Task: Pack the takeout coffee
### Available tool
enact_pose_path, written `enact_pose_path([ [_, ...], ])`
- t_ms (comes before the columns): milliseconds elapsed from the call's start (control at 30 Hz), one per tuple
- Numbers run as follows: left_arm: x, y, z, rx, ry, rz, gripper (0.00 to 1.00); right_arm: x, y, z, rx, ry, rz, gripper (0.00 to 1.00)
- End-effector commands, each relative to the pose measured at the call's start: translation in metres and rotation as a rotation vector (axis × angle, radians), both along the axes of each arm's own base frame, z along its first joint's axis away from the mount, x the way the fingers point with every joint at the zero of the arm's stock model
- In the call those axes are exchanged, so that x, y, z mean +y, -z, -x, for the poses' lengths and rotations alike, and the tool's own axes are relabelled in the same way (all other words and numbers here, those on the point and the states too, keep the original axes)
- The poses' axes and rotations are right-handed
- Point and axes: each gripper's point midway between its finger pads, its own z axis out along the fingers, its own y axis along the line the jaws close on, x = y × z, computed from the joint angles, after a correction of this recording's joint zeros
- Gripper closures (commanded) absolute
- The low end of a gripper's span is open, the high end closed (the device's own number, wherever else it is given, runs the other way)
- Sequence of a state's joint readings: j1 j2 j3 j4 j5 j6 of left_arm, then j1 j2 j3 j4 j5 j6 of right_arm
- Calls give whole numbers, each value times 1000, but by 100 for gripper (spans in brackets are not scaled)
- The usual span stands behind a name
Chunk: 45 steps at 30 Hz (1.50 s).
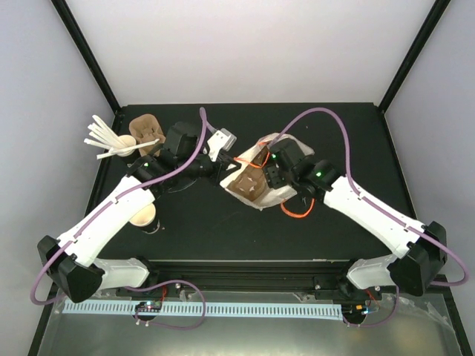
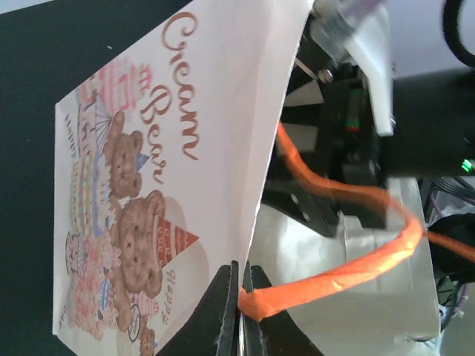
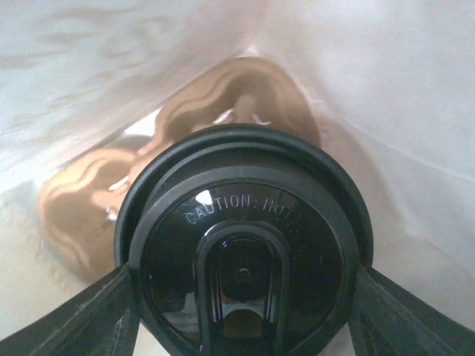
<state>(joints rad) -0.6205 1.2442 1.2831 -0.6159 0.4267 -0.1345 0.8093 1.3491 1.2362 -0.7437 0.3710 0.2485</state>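
Note:
A takeout coffee (image 3: 245, 252), a cup under a round black lid marked CAUTION HOT, fills the right wrist view. My right gripper (image 3: 245, 304) is shut on it, one finger (image 3: 89, 315) on each side, and holds it inside a white paper bag (image 1: 280, 194) above a brown pulp carrier (image 3: 223, 111). In the top view the right gripper (image 1: 269, 172) reaches into the bag's mouth. My left gripper (image 2: 243, 300) is shut on the bag's rim (image 2: 263, 170), beside an orange handle (image 2: 356, 263). The bag's printed side (image 2: 148, 185) shows bears.
A lidless black cup (image 1: 142, 216) with a tan inside stands under the left forearm. At the back left are a cup of white stirrer sticks (image 1: 119, 144) and a brown carrier (image 1: 145, 126). An orange handle loop (image 1: 295, 213) lies by the bag.

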Motion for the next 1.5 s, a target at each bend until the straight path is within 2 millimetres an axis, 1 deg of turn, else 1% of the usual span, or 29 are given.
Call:
enact_pose_path([
  [0, -8, -12, 4, 22, 25, 77, 98, -22, 0, -17, 30, 125, -139, 67],
  [133, -14, -8, 6, 80, 40, 99, 99, -15, -7, -25, 25, 122, -164, 67],
  [267, -19, -8, 6, 122, 42, 129, 98, -6, -4, -29, 36, 105, -177, 67],
  [333, -21, -8, 8, 152, 43, 148, 98, -3, -7, -33, 25, 99, -193, 67],
  [367, -25, 2, 4, 192, 41, 143, 99, -2, -9, -35, 13, 103, -195, 67],
  [433, -27, 3, 4, 223, 40, 160, 98, -1, -10, -40, -2, 106, -182, 67],
  [567, -24, 4, -1, 251, 20, 178, 99, 8, -13, -49, -23, 75, -175, 67],
  [700, -15, 9, -9, 288, -19, 202, 98, 20, -18, -48, -16, 22, -219, 67],
  [767, -11, 14, -11, 303, -30, 210, 98, 22, -8, -48, 8, 23, -213, 67],
  [833, -10, 20, -12, 309, -34, 210, 98, 17, 11, -49, 56, 55, -157, 69],
  [900, -10, 24, -11, 316, -30, 199, 98, 13, 24, -53, 79, 81, -100, 70],
  [1100, -8, 34, -15, 323, -41, 155, 99, 8, 39, -61, 89, 105, -24, 70],
  [1233, -5, 38, -20, 324, -69, 118, 98, 8, 49, -58, 115, 94, 1, 70],
  [1467, 20, 46, -47, 327, -225, 30, 98, 18, 76, -55, 216, 56, 40, 70],
])
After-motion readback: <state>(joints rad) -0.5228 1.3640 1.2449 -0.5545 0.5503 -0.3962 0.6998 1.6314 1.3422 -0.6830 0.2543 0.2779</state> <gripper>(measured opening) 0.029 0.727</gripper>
